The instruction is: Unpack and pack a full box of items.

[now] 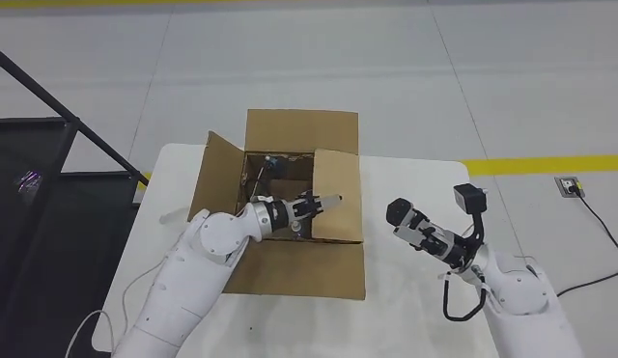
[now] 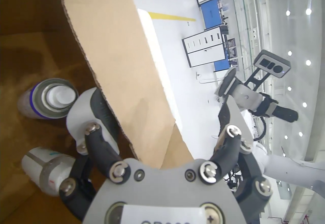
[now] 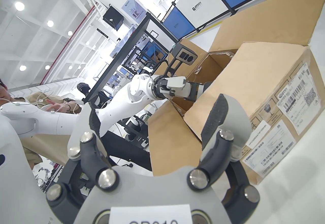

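An open cardboard box (image 1: 301, 131) stands on the white table (image 1: 415, 290). My left gripper (image 1: 316, 209) is at the box's right-hand flap (image 2: 111, 39) and stands open astride it, one finger (image 2: 87, 108) inside the box and the other outside. Down in the box stand a spray can with a purple band (image 2: 47, 99) and a white and grey can (image 2: 44, 171), both near the inner finger. My right gripper (image 1: 396, 209) hangs open above the table to the right of the box (image 3: 256, 75), holding nothing, its fingertips (image 3: 218, 115) turned toward the box.
The box's other flaps stand up or lie outward; the front one (image 1: 299, 271) sticks out above the table. A dark frame (image 1: 39, 97) and a black surface (image 1: 48, 223) border the table's left side. Bare table (image 1: 406, 271) lies to the right of the box.
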`<state>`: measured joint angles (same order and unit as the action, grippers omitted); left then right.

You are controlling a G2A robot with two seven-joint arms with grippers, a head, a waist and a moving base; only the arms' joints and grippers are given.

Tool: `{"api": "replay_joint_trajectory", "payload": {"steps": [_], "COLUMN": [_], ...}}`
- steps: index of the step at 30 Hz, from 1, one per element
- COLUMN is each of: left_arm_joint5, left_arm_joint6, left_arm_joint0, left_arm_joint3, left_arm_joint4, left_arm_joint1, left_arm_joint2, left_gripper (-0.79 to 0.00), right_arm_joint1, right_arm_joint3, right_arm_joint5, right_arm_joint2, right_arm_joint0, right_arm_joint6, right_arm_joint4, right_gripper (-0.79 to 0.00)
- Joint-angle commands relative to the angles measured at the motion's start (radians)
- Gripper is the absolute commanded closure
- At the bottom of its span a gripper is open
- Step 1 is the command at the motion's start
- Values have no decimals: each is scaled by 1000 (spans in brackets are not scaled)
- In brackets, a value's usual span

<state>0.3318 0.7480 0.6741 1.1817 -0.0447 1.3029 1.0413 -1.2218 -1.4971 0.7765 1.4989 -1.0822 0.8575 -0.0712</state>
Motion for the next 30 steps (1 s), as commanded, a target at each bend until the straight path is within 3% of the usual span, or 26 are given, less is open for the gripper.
{"api": "replay_joint_trajectory", "payload": {"steps": [1, 7, 13, 20, 30], "left_arm_joint5": [0, -13, -43, -45, -54], "left_arm_joint6": [1, -37, -135, -217, -259], "left_arm_joint0": [0, -7, -56, -147, -253], "left_arm_joint3": [29, 108, 99, -9, -214], "left_arm_joint4": [7, -4, -19, -38, -21], "left_arm_joint1": [-1, 7, 39, 96, 194], "left_arm_joint2": [6, -18, -99, -228, -379], "left_gripper": [-785, -785, -785, -785, -785], "right_arm_joint1": [2, 11, 21, 31, 31], "right_arm_joint3": [-4, -25, -68, -138, -138], "right_arm_joint5": [6, 31, 61, 32, 32], "right_arm_joint2": [-1, 19, 98, 229, 229], "right_arm_joint0": [0, -20, -89, -221, -221], "right_arm_joint6": [-11, -66, -172, -326, -326], "right_arm_joint4": [3, 13, 29, 122, 122], "right_gripper": [-785, -785, -785, -785, -785]}}
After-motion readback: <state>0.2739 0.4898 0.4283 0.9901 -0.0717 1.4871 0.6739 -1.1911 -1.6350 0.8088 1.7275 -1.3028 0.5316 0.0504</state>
